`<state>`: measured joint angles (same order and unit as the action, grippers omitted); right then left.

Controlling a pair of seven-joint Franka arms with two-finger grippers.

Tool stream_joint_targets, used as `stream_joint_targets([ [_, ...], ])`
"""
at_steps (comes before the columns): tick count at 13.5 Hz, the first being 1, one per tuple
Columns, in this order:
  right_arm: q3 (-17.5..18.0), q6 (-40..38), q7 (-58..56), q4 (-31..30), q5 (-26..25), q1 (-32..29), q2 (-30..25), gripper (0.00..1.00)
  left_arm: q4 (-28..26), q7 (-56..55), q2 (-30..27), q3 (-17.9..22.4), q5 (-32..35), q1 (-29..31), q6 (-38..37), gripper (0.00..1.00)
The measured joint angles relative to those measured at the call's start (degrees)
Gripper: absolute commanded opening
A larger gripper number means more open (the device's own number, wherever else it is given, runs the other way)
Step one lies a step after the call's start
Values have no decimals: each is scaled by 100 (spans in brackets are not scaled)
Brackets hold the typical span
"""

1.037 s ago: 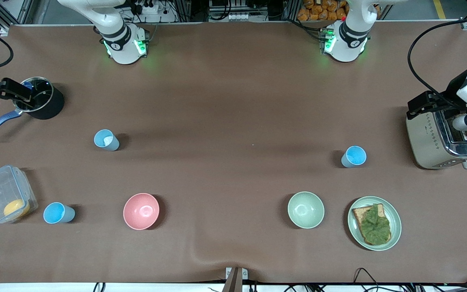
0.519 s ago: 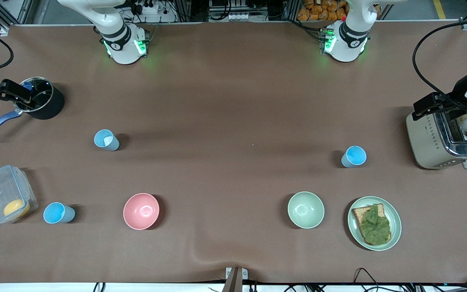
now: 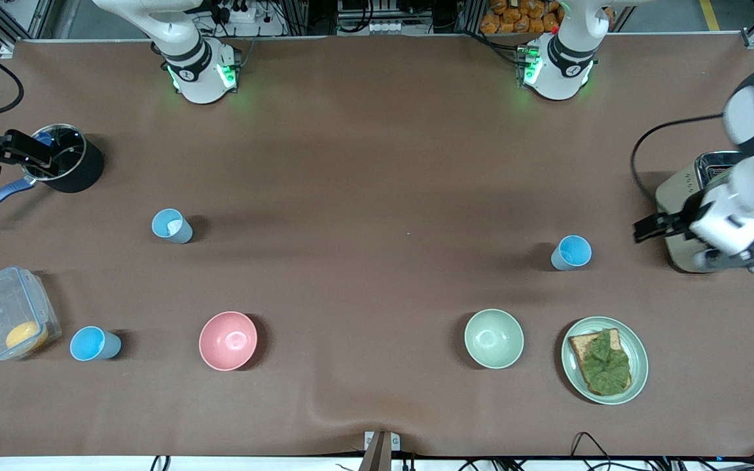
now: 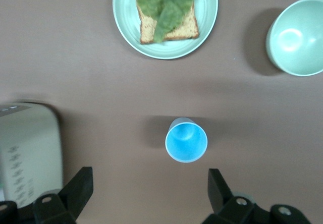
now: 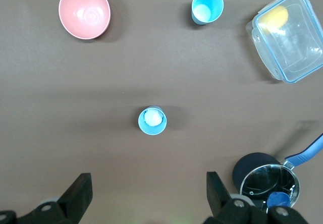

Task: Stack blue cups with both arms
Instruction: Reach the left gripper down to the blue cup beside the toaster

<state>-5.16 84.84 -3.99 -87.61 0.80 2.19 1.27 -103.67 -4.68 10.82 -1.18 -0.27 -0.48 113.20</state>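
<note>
Now the left gripper (image 4: 146,193) has swung off the toaster (image 3: 711,222) toward a blue cup (image 3: 571,252), jaws apart; the right gripper (image 5: 146,193), jaws apart, waits over the table's edge.

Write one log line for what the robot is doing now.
left tool: open, nearing cup | right tool: open, over pot | cups unstacked

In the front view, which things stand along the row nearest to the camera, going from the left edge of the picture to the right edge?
Clear container → blue cup → pink bowl → green bowl → plate with toast and lettuce.
</note>
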Motion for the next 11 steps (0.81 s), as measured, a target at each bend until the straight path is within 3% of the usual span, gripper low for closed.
stream_joint_targets([
  [5, 2, 2, 0, 2, 0, 31, 10, 100, -410, 0, 793, -35, 0, -35, 765, 100],
  [11, 2, 2, 0, 1, 0, 32, 41, 100, -1091, 0, 944, -41, 0, -44, 1807, 100],
])
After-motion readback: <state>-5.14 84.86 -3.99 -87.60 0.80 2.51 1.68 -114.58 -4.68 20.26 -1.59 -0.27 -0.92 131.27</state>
